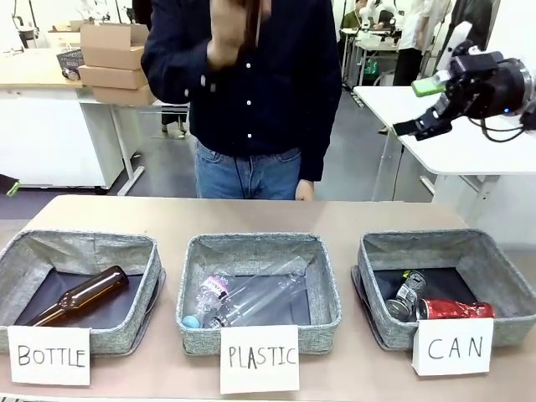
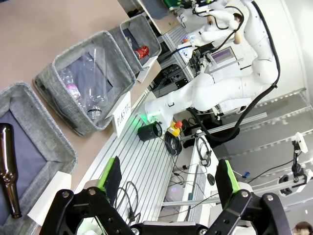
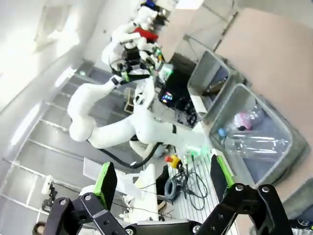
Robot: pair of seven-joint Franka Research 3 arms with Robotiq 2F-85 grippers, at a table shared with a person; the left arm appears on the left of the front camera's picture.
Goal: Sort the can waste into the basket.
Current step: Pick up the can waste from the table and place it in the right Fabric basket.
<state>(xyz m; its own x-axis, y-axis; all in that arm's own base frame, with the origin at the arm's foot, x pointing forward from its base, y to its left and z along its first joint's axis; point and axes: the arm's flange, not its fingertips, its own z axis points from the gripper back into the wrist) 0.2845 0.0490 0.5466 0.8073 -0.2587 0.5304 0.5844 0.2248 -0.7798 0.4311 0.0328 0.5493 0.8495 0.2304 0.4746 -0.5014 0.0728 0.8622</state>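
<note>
baskets line our bench's near edge: at the left corner a grey woven one carded "bottle", mid-edge one carded "plastic", and at the right corner the grey woven basket carded "can". inside it the black-and-silver drink can and the red drink can lie side by side, the red one's long axis along the edge. our right gripper hangs high above, jaws apart, empty; our left gripper also gapes. sorting looks done.
</note>
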